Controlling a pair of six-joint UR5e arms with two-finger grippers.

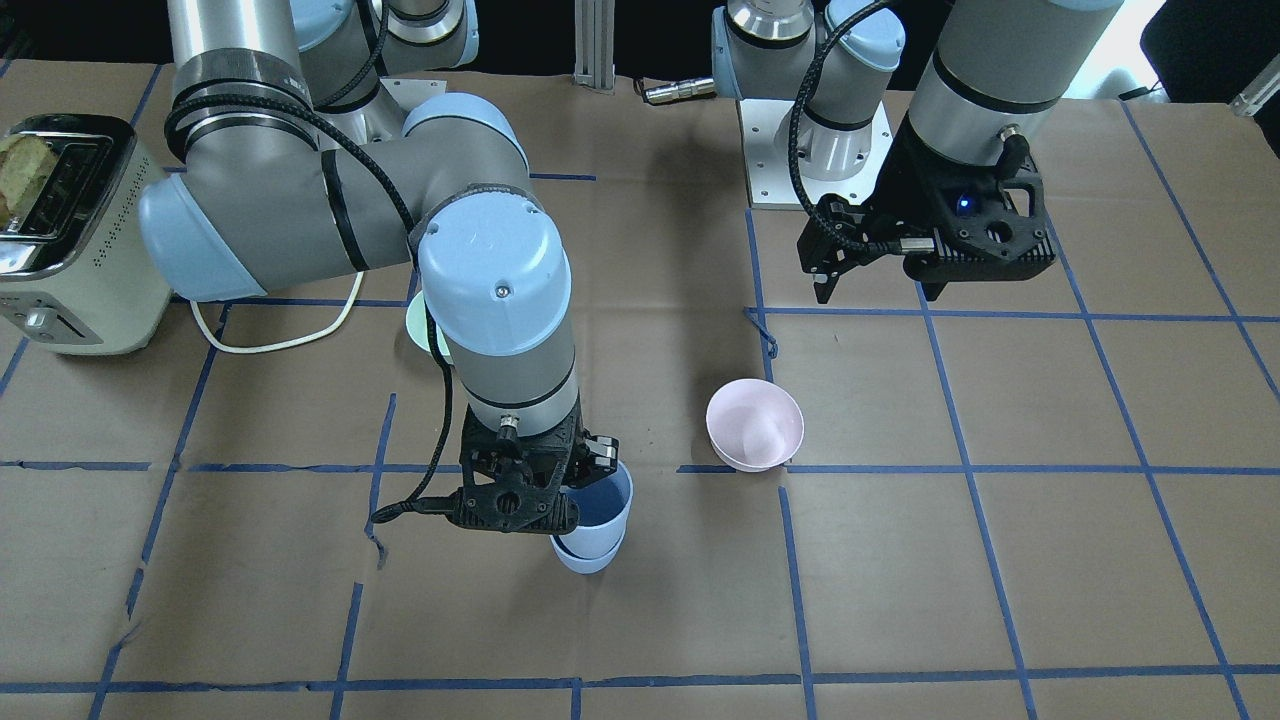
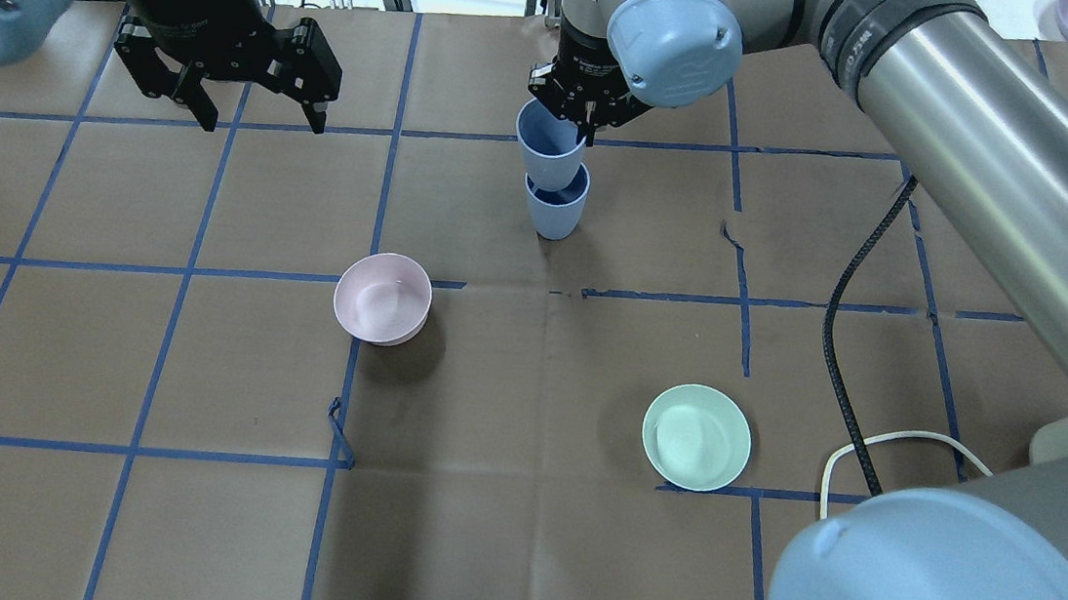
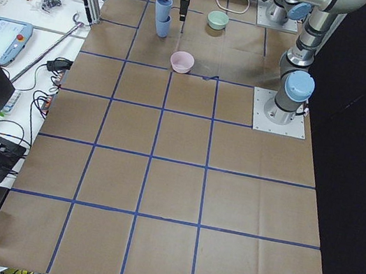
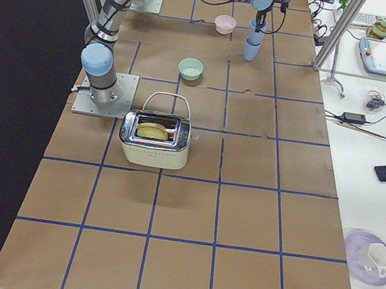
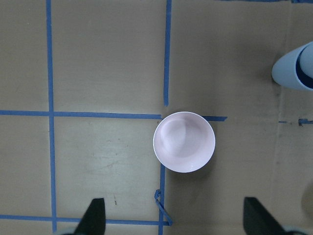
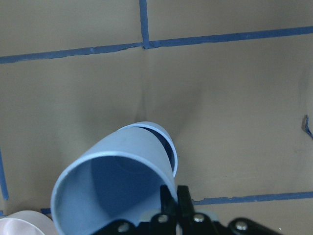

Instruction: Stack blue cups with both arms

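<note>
Two smooth, tapered, pale blue plastic cups stand on a table (image 2: 129,535) covered in matte brown paper with a grid of blue tape. The lower cup (image 2: 555,212) stands upright on the paper. The upper cup (image 2: 548,154) leans slightly, its narrow base inside the lower cup's mouth.

The right gripper (image 2: 583,114) is clamped on the upper cup's rim, one finger inside and one outside the wall. The black gripper body hides most of that grip from the front. The left gripper (image 2: 263,124) hangs above the table, well apart from the cups. Its fingers are spread wide and hold nothing.

A round, glossy pink bowl (image 2: 382,298) sits near the cups. A mint bowl (image 2: 696,436) lies farther off, mostly hidden behind the right arm in the front view. A cream toaster (image 4: 154,139) holds toast.
</note>
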